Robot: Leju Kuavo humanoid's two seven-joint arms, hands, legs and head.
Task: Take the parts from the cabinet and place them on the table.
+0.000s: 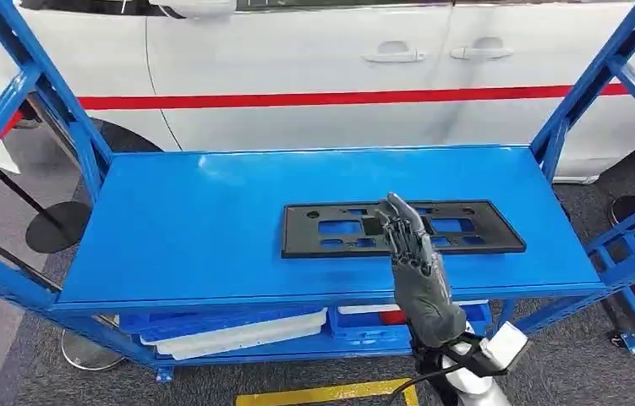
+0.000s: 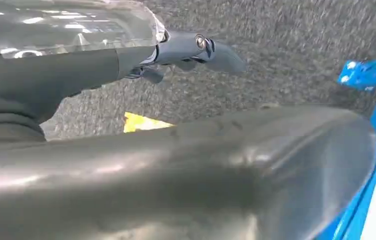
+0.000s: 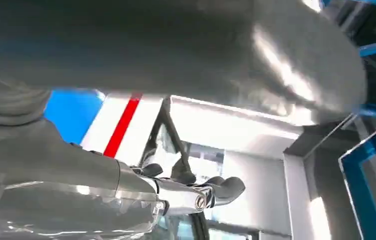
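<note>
A flat black plastic part (image 1: pixel 476 228) with several rectangular cut-outs lies on the blue top shelf (image 1: pixel 195 220) of the cabinet, right of centre. My right hand (image 1: pixel 411 254) is raised at the shelf's front edge. Its fingers are spread and reach over the near middle of the part, holding nothing; whether they touch it I cannot tell. Seen from the right wrist, that hand (image 3: pixel 175 50) shows straight fingers (image 3: pixel 221 190) with nothing in them. My left hand (image 2: pixel 201 165) hangs over grey carpet, its fingers (image 2: pixel 211 50) straight and empty.
A white car (image 1: pixel 297 76) with a red stripe stands close behind the cabinet. Blue uprights (image 1: pixel 60 101) flank the shelf on both sides. The lower shelf holds blue and white trays (image 1: pixel 238 330). Yellow floor tape (image 1: pixel 322 394) runs in front. A black round stand base (image 1: pixel 56 227) sits at the left.
</note>
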